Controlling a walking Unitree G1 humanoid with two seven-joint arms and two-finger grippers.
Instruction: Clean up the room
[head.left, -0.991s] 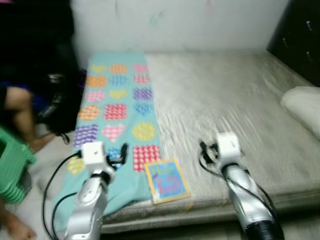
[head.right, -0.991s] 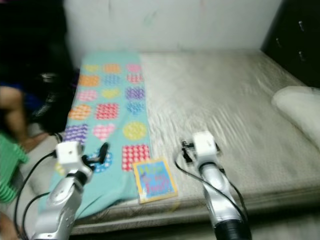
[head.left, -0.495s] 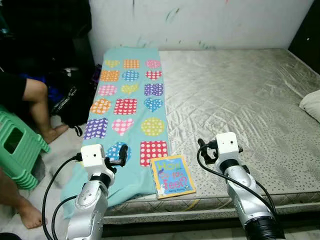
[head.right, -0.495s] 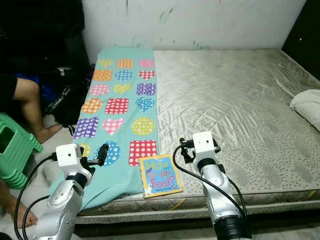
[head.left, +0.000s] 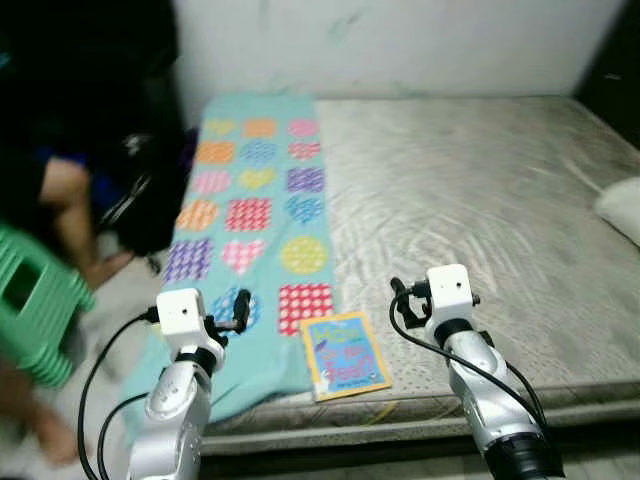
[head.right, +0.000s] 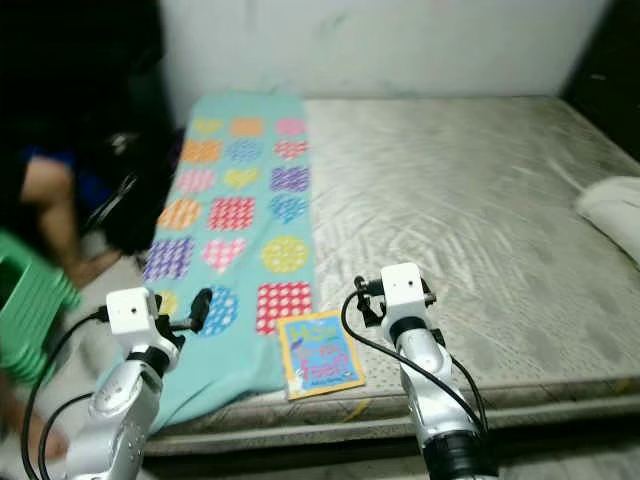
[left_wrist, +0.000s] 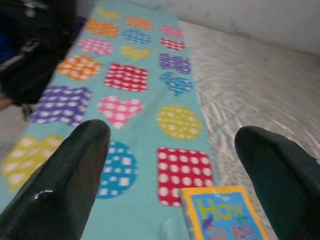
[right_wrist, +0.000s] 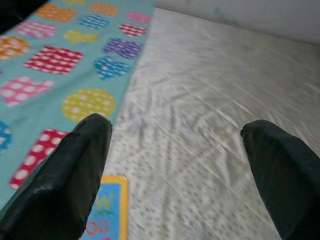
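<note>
1. A wide bed (head.left: 480, 200) with a grey quilted cover runs from the pale wall down to the near edge, where the robot stands with both arms raised over it.

2. A teal blanket (head.left: 255, 215) printed with dotted hearts and squares lies lengthwise along the bed's left side; its near end droops over the mattress edge toward the floor.

3. A picture book (head.left: 345, 355) with a yellow border and blue cover lies flat close to the near edge of the mattress, just beside the blanket's right hem (whether it overlaps the cloth I cannot tell).

4. The left gripper (left_wrist: 175, 145) hovers above the blanket's near end, fingers spread wide with nothing between them; in its wrist view the book's top corner sits low between the two fingers.

5. The right gripper (right_wrist: 175, 145) hangs over bare mattress to the right of the book, fingers likewise wide apart and empty.

6. Most of the mattress to the right and toward the wall is open grey cover; a pale pillow (head.left: 622, 208) pokes in at the far right edge.

7. On the left, off the bed, a person's bare leg (head.left: 70, 215) shows beside a dark bag (head.left: 140, 200), with a green plastic stool (head.left: 30, 305) nearer the robot (all blurred).
</note>
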